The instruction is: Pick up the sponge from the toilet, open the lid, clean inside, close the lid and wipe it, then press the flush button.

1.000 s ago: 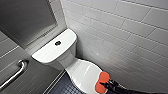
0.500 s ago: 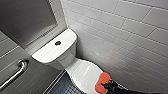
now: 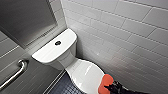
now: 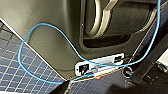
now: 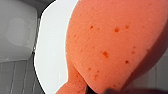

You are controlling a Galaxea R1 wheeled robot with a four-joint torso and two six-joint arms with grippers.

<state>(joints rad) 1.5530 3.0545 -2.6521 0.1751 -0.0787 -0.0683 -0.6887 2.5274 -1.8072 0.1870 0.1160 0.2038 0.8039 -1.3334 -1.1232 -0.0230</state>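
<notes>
The white toilet [image 3: 53, 48] stands in the corner with its lid [image 3: 85, 73] down. The orange-red sponge [image 3: 106, 82] is held up at the front end of the lid. My right gripper [image 3: 110, 88] reaches it from the lower right and is shut on the sponge. In the right wrist view the sponge [image 5: 112, 42] looms very close and is creased at one edge, with the white lid [image 5: 51, 50] behind it. A dark round flush button [image 3: 58, 43] sits in the flat cistern top. The left wrist view shows my own dark body and a blue cable [image 4: 37, 27].
A white tiled wall [image 3: 125, 37] runs close along the toilet's right side. A metal grab bar [image 3: 15, 73] is fixed to the left wall below a grey steel panel [image 3: 25, 20]. Dark blue small-tiled floor [image 3: 62, 87] lies left of the bowl.
The head view barely differs; the sponge and my right gripper have moved a little to the right near the front end of the lid.
</notes>
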